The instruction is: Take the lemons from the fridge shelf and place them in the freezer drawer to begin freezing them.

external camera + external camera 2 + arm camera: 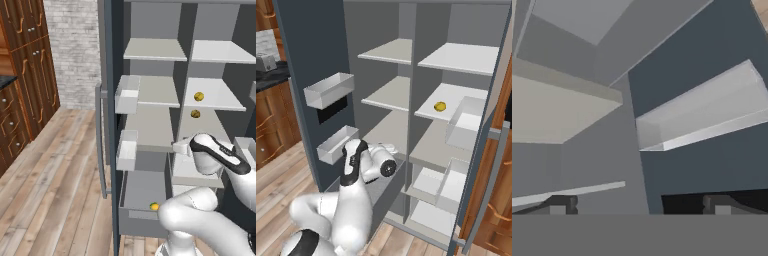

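One lemon lies on a right-hand fridge shelf. A second lemon sits lower, at the back of the shelf beneath it. A third lemon rests inside the pulled-out dark-grey freezer drawer at the bottom left. My gripper hovers above the drawer, in front of the divider between the two columns of shelves. It is open, with nothing between its fingertips.
The left door stands open and carries two translucent bins. The right door holds more bins. White drawers sit under the right shelves. Wooden cabinets stand to the left.
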